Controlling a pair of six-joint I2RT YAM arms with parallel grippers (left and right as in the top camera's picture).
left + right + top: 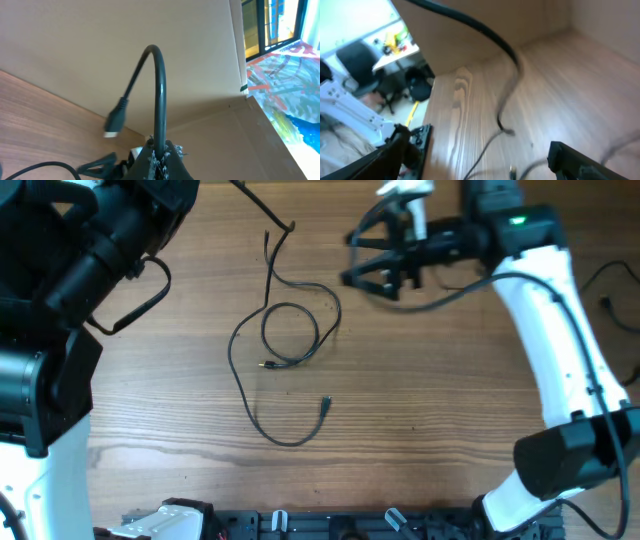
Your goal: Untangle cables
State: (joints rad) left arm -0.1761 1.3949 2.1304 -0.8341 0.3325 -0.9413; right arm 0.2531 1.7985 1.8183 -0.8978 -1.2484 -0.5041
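Your counter [420,410] shows only in part from above, and your left arm [60,300] fills the far-left corner with the left jaws outside that view. Only its wrist view shows them: pressed together, pinching a cable [161,95]. That cable rises, arches over and hangs its plug [114,125] in the air before a cardboard wall [75,45].

Your right arm [560,330] reaches from the near-right corner toward the far edge, its forearm turned leftward. The right jaws are spread wide, holding nothing, to the right of the cables. That wrist view is blurred; you can still make out its dark fingers [395,150], streaks of cord, the counter and the room beyond.

The loose cable [232,350] lies mid-counter in a small loop and a wider arc toward the near edge. One plug end [265,363] sits just below the loop and another plug end [326,402] lies apart from it. Its far stretch [262,202] runs off the top of the overhead view, so you cannot tell whether it joins the pinched one.
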